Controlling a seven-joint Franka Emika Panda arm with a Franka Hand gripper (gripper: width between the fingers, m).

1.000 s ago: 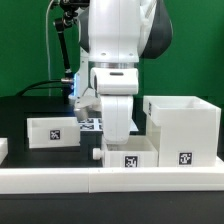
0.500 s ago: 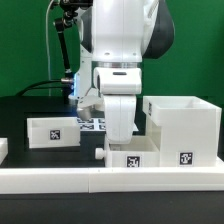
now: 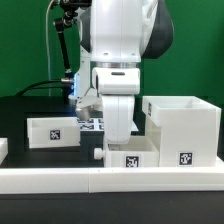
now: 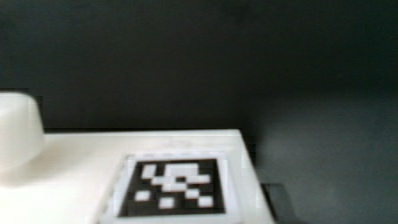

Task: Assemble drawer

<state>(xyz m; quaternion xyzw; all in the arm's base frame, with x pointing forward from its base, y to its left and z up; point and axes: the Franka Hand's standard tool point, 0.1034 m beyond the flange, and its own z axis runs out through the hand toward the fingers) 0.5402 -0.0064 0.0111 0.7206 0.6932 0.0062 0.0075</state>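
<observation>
The drawer's large white casing (image 3: 183, 125) stands at the exterior view's right, its tag facing front. One small open-topped box (image 3: 52, 131) sits at the exterior view's left. A second small box (image 3: 132, 157) sits in front of the casing, against its left side. My gripper (image 3: 119, 132) reaches down just behind or into this second box, and its fingers are hidden. The wrist view shows a white surface (image 4: 80, 160) with a blurred tag (image 4: 175, 186) on the black table, and no fingers.
A low white rail (image 3: 60, 181) edges the table's front. The marker board (image 3: 90, 124) lies behind the arm. A small white piece (image 3: 3, 149) sits at the far left edge. A rounded white shape (image 4: 15, 135) shows in the wrist view.
</observation>
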